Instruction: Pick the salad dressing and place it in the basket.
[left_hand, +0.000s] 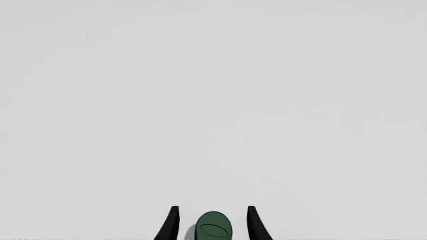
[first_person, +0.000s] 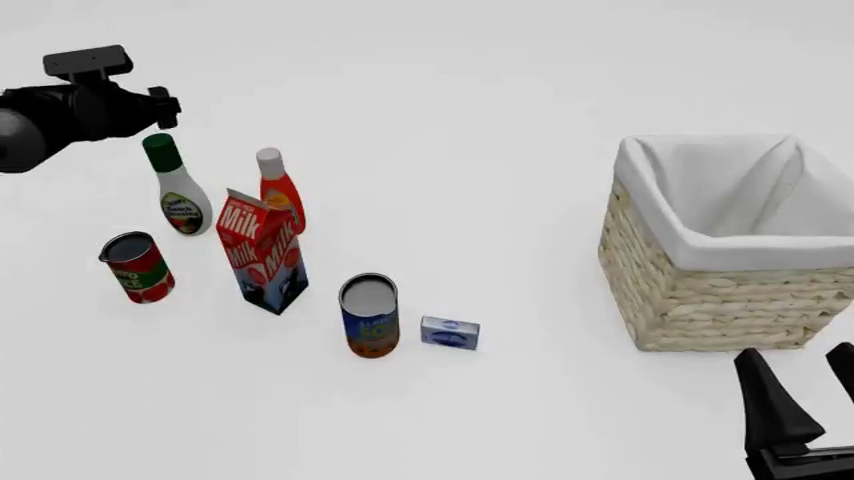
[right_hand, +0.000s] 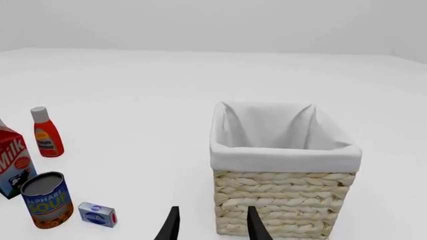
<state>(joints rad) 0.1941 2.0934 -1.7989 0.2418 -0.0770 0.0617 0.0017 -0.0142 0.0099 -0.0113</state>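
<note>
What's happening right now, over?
Left gripper open, above salad dressing cap. Right gripper open, idle near basket. Red-orange bottle and milk carton crowd the dressing.

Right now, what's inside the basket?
The basket shows only its white cloth lining on the walls in the front and right wrist views. Nothing sticks up above the rim. The floor is hidden behind the near wall, so I can't confirm it's empty.

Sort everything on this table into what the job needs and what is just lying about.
Needed:
- salad dressing, green cap just below the left claw's open fingers
- basket

Lying about:
- red-orange bottle
- milk carton
- red can
- soup can
- small blue box
- right claw, open and idle near the basket
</note>
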